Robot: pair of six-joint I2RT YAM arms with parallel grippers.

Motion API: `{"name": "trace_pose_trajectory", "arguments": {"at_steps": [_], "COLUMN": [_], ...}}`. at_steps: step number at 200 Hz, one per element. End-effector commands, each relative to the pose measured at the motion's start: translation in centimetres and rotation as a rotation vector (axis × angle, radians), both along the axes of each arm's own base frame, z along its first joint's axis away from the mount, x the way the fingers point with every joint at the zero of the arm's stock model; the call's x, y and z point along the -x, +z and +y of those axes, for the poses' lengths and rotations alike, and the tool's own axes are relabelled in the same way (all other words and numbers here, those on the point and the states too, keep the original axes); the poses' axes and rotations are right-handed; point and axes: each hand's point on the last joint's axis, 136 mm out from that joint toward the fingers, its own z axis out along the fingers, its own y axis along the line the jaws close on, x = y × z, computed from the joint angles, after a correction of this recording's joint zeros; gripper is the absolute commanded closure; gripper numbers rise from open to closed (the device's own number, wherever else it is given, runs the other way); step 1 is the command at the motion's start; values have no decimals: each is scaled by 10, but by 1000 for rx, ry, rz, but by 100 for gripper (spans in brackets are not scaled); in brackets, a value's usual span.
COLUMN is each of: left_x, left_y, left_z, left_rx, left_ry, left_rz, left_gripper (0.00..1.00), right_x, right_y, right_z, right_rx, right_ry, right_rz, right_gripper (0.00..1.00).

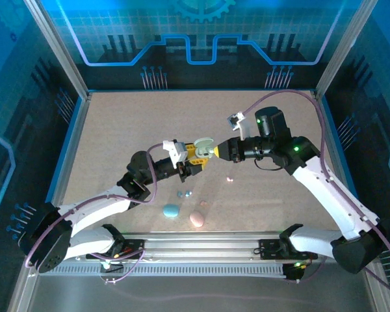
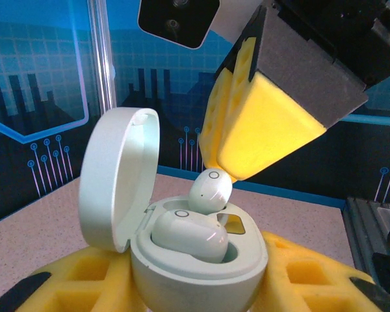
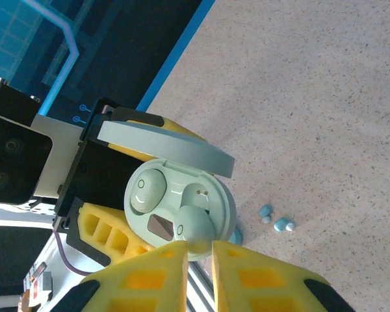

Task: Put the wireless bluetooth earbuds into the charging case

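My left gripper [image 1: 194,157] is shut on a pale green charging case [image 2: 201,270], held above the table with its lid [image 2: 117,175] swung open. One pale earbud [image 2: 188,234] lies seated in the near well. A second pale earbud [image 3: 195,224] stands tilted over the other well, pinched between the yellow fingertips of my right gripper [image 3: 199,250], which comes in from the right [image 1: 216,151]. In the left wrist view that earbud [image 2: 210,190] touches the case's inside, with my right gripper's yellow fingertip [image 2: 260,123] pressed on its top.
On the table below lie a blue case [image 1: 171,210] and a pink case [image 1: 196,219], both shut. Two light blue earbuds [image 3: 265,212] [image 3: 283,225] rest close together. Pink earbuds sit apart [image 1: 229,179] [image 1: 203,203]. Blue walls ring the table.
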Motion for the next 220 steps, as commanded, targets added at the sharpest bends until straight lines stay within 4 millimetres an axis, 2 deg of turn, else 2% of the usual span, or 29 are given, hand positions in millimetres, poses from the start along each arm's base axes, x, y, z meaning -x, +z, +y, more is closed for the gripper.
{"name": "trace_pose_trajectory", "arguments": {"at_steps": [1,107,220], "left_x": [6,13,13], "left_y": [16,17,16], "left_z": [3,0,0], "left_rx": [29,33,32], "left_ry": [1,-38,-40], "left_rz": [-68,-76,-74], "left_gripper": [66,66,66], "right_x": [3,-9,-10], "right_y": [-4,-1,8], "right_z": [4,6,13], "right_rx": [4,8,-43], "right_ry": [17,-17,3], "right_rz": [13,-10,-7], "right_gripper": [81,79,77]}}
